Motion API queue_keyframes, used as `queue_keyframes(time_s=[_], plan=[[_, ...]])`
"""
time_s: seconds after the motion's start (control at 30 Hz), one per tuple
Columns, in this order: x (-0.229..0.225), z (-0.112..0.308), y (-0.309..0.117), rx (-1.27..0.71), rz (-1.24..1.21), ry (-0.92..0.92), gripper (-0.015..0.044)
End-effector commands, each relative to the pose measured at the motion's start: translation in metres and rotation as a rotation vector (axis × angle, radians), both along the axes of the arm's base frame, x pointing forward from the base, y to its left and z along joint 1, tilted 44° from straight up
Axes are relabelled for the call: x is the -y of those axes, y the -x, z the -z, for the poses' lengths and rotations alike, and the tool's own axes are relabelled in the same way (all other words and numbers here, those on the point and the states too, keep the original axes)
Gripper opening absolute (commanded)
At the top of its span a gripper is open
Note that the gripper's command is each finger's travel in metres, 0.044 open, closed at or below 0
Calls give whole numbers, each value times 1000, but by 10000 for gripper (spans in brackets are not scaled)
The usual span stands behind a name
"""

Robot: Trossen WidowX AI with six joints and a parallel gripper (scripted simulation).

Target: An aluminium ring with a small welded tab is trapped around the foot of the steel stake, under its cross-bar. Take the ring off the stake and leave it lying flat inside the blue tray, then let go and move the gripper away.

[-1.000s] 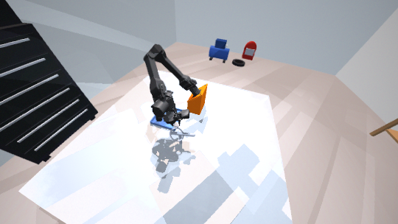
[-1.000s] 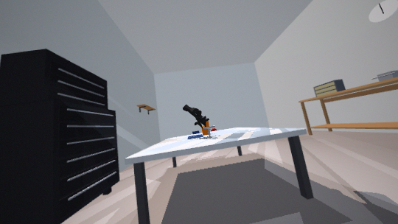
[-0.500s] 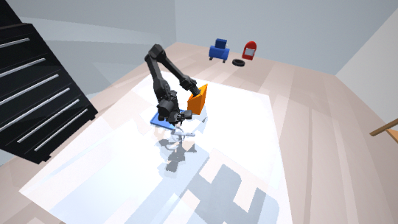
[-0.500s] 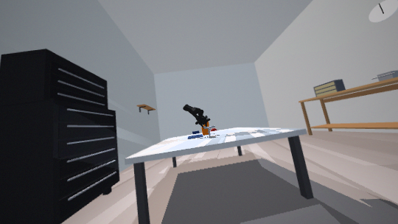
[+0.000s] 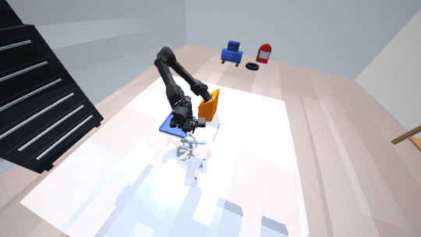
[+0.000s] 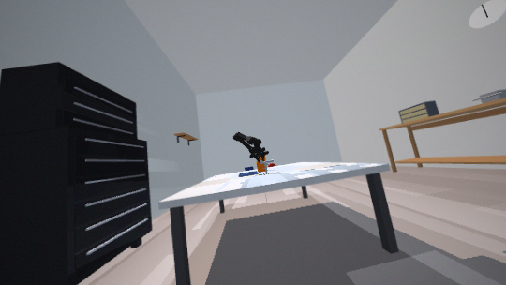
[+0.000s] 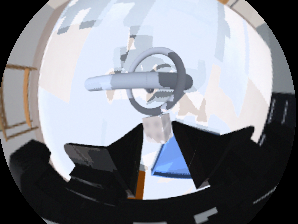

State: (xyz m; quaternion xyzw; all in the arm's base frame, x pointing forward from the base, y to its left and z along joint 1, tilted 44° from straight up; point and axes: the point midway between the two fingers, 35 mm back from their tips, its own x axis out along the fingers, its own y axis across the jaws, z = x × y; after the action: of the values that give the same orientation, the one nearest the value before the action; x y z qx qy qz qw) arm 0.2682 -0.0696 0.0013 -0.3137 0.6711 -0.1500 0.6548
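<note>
The aluminium ring shows as a large hoop in the wrist view, at the level of the stake's cross-bar. The bar crosses the hoop's opening and sticks out on both sides; whether the ring is threaded on it or stands above it, I cannot tell. The stake's post and foot are mostly hidden below the bar. My gripper is shut on the ring's pale square tab, with the ring hanging out beyond the fingertips. The blue tray lies behind the gripper, partly hidden by the arm in the top view.
An orange block-like stand rises beside the arm, behind the stake and right of the tray in the top view. Its edge also shows below the fingers in the wrist view. The white table carries shadows and bright patches.
</note>
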Motion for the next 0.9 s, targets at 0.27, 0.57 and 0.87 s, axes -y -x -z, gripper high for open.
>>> queue_keyframes(time_s=[0.27, 0.57, 0.87], plan=[[-3, 8, 3, -4, -6, 46, 0], [-8, 12, 4, -2, -12, 87, 0], [-13, 18, 6, 1, -20, 136, 0]])
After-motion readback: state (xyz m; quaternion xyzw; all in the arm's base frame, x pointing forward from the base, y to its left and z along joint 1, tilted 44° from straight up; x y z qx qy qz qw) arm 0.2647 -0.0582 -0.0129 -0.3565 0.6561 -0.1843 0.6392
